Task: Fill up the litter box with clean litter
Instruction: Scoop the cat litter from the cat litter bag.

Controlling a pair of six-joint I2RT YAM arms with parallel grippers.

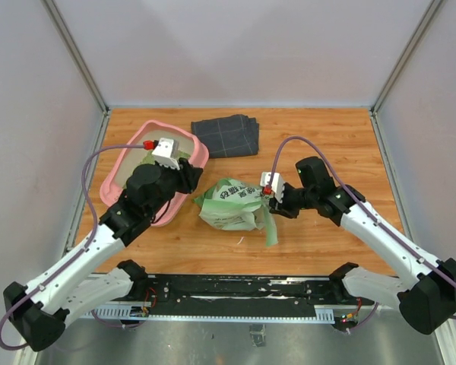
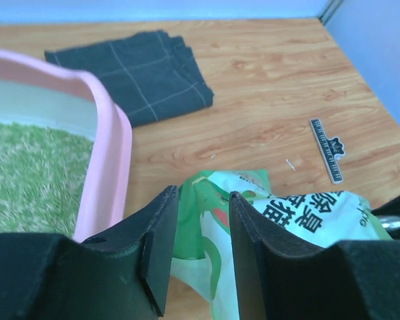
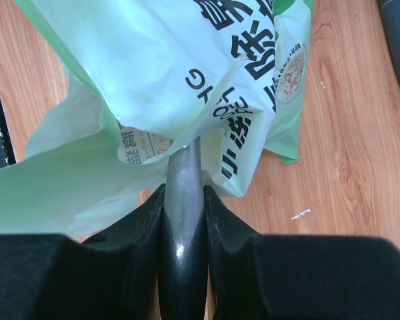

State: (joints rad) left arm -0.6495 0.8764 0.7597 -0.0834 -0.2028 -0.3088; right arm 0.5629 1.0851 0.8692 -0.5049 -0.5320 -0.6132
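Starting at the left, the litter box (image 2: 113, 153) stands on the far left part of the wooden table (image 1: 319, 144). The clean litter (image 2: 27, 173) lies inside it as a flat greenish layer, but how deep it is I cannot tell.

The left gripper (image 2: 201, 200) hangs just over the right rim of the box, pointing toward the bag. Its jaws stand some way apart and hold nothing; only the bag shows through the gap, further off. I judge that it moves there because from this place it can reach the bag's near side to steady it.

A dark folded cloth (image 1: 226, 135) lies close behind the right corner of the box without touching it. It seems to have no part in the work.

In the middle the green-and-white bag (image 1: 232, 204) lies slumped on the table, with its loose folds turned toward the right arm. The right gripper (image 3: 185, 197) is closed firmly on a grey metal handle (image 3: 183, 167), which runs under the folds into the bag. Its far end is hidden, so I cannot say if it carries litter. This grip probably serves to dig inside the bag and then carry the load to the box.

Further right on the table lies a small black strip (image 2: 328, 148). What it is I cannot tell.
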